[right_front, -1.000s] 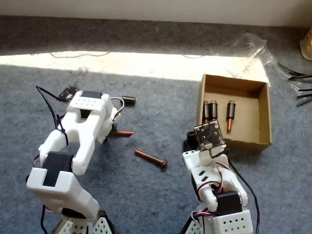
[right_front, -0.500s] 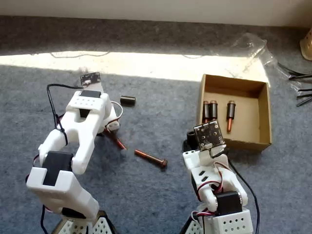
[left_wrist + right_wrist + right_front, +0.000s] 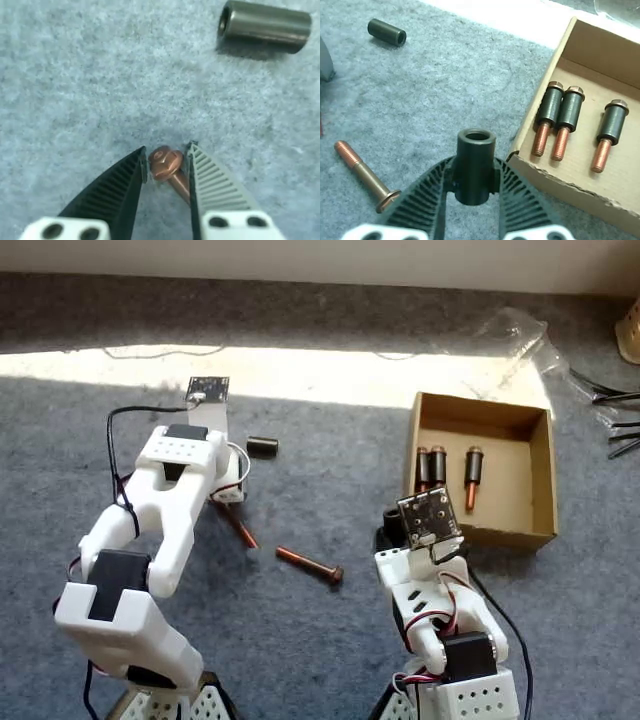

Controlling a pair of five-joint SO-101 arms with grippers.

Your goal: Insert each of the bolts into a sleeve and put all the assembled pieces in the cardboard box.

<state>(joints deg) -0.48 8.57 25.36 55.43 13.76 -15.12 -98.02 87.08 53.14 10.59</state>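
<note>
My left gripper (image 3: 166, 165) is closing on a copper bolt (image 3: 170, 167) just under its hex head, down at the carpet; from above, the bolt (image 3: 236, 523) slants down from the left arm. A dark sleeve (image 3: 264, 25) lies loose beyond it, also the sleeve (image 3: 262, 447) in the high view. My right gripper (image 3: 475, 177) is shut on another dark sleeve (image 3: 474, 165), held upright with its bore facing up, near the cardboard box (image 3: 605, 55). A second bolt (image 3: 309, 564) lies on the carpet between the arms. Three assembled pieces (image 3: 445, 472) lie in the box (image 3: 540, 480).
Grey carpet covers the floor, with a sunlit strip (image 3: 300, 370) along the far side. A clear plastic bag (image 3: 520, 335) and black cables (image 3: 610, 420) lie beyond and to the right of the box.
The left arm has turned its wrist, swinging the bolt from lying level to slanting downward. The right arm and its sleeve have kept still.
</note>
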